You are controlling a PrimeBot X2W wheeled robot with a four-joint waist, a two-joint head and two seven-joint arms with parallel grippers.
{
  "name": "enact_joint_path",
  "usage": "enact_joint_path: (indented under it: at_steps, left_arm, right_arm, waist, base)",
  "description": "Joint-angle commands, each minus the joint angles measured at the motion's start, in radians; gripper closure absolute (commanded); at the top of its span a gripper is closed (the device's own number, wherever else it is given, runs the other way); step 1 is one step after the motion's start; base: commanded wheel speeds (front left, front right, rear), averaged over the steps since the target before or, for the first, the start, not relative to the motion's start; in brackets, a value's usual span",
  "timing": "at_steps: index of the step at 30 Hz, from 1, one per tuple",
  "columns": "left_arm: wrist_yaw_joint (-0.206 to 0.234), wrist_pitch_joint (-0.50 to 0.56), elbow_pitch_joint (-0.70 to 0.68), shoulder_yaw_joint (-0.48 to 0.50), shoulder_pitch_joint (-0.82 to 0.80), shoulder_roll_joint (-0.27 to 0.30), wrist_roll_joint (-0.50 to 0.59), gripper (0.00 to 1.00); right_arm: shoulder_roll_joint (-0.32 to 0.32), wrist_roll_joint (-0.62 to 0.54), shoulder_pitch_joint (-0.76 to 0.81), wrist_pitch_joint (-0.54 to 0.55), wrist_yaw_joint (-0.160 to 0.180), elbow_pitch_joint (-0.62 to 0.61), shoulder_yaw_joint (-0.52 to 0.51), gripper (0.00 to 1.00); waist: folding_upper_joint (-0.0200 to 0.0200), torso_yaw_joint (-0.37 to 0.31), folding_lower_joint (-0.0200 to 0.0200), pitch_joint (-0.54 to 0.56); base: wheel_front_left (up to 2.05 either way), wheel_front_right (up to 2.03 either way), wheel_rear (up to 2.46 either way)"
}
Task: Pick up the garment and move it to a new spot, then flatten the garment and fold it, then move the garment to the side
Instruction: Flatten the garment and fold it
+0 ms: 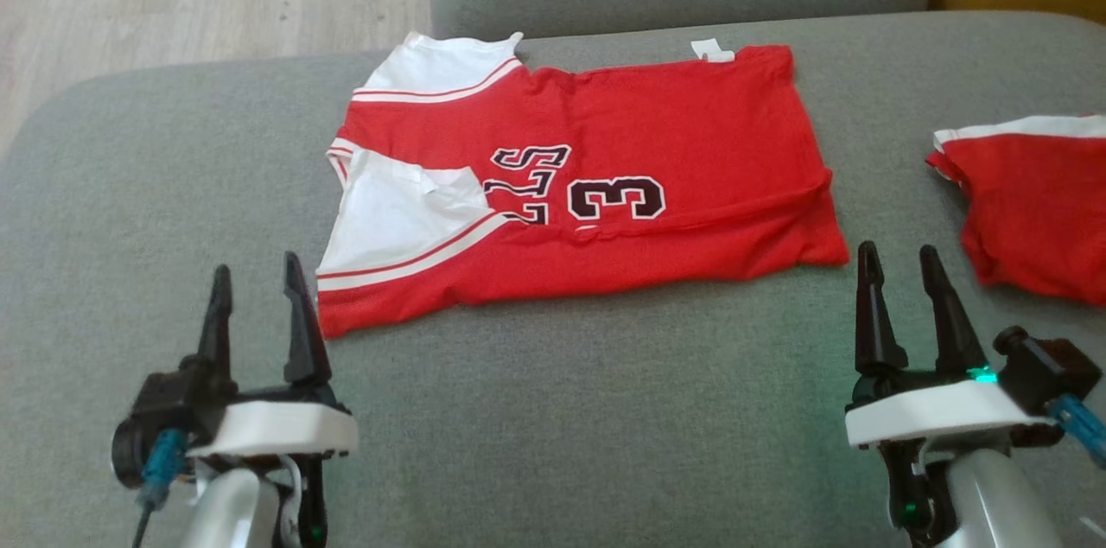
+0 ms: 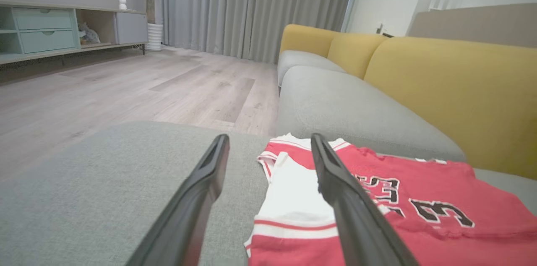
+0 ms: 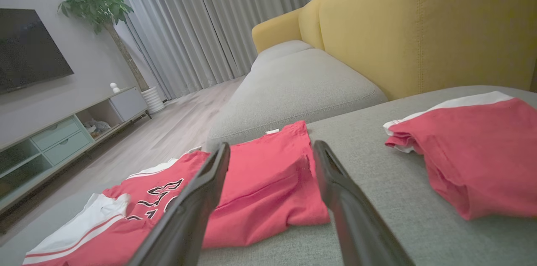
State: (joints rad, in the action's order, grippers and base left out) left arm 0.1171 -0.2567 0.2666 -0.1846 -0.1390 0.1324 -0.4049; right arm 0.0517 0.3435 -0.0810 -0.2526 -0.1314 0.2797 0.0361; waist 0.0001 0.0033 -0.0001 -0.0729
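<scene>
I see the red shirt [image 1: 605, 185] lying spread out on the grey seat cushion [image 1: 553, 410], in the middle and reaching toward the far edge. Its white sleeves point to the cushion's left side and its hem to the right. The nearer sleeve is folded in over the front, covering part of the black lettering beside the number 3, so I cannot read the word. A small white tag [image 1: 712, 51] sticks out at the shirt's far edge.

My left gripper [image 1: 257, 264] hangs over the near side of the cushion, just beside the shirt's near left corner, fingers spread wide and holding nothing. My right gripper [image 1: 898, 248] is just off the near right corner of the hem, also wide and empty.

Toward the cushion's right edge lies a second red piece of clothing [image 1: 1037, 202], apparently folded.
</scene>
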Motion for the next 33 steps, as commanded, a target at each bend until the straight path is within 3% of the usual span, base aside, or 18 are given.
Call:
enact_joint_path:
  at_steps: [1,11,18,27,33]
  left_arm:
    - [-0.008,-0.005,-0.001,0.035,-0.048,0.007,0.021,0.00]
    - [0.022,0.024,0.250,0.049,-0.148,0.009,0.030,0.00]
    - [-0.009,0.069,0.404,0.034,-0.205,0.019,0.017,0.00]
    - [-0.033,0.112,0.505,0.001,-0.265,0.028,0.023,0.00]
    - [-0.004,0.181,0.562,0.007,-0.290,0.039,0.011,0.00]
  right_arm:
    - [-0.001,0.008,-0.031,-0.009,0.001,-0.041,0.029,0.00]
    - [-0.001,0.026,-0.034,-0.009,0.001,-0.053,0.056,0.00]
    - [-0.001,0.034,-0.035,-0.009,0.001,-0.056,0.057,0.00]
    - [-0.001,0.048,-0.049,-0.009,0.001,-0.051,0.063,0.00]
    - [-0.001,0.062,-0.061,-0.009,0.001,-0.054,0.068,0.00]
  waist:
    - [-0.0001,-0.005,0.0001,-0.005]
    - [-0.0001,-0.029,0.0001,-0.045]
    - [-0.0001,-0.050,0.0001,-0.073]
    - [-0.0001,-0.082,0.0001,-0.105]
    - [-0.0001,-0.104,0.0001,-0.121]
  base:
    - [0.00,0.00,0.00]
    - [0.00,0.00,0.00]
    - [0.00,0.00,0.00]
    - [0.00,0.00,0.00]
    - [0.00,0.00,0.00]
